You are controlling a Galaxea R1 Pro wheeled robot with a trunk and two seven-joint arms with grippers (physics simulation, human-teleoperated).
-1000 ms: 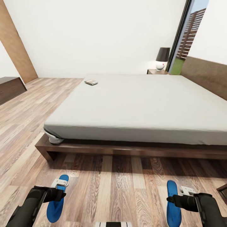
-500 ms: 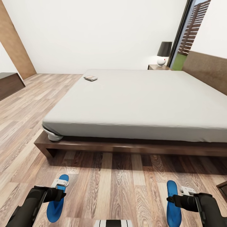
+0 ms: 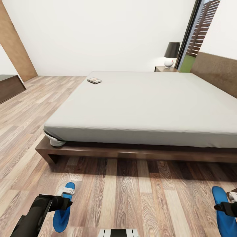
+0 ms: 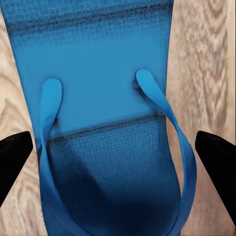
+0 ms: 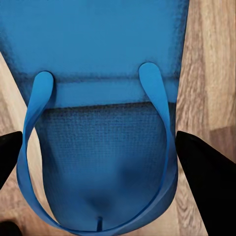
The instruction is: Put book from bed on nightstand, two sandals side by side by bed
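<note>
- The bedroom floor is bare wood plank in front of the bed, whose long side runs across the head view with its dark frame just beyond the arms
- The nightstand with its lamp stands at the far corner by the headboard; the book lies on the mattress near the far left edge, well apart from both arms
- The left sandal hangs under the left claw, and the right sandal sits at the right claw, the two well apart across the floor
- In the left wrist view the sandal lies between the dark fingertips, which stand wide at its edges; whether they pinch it I cannot tell
- The right wrist view shows the same: sandal between spread fingertips, grip unclear
- To do this step well, I judge the two should be brought close together, toes pointing the same way, parallel and near the bed frame, then lowered flat before release
</note>
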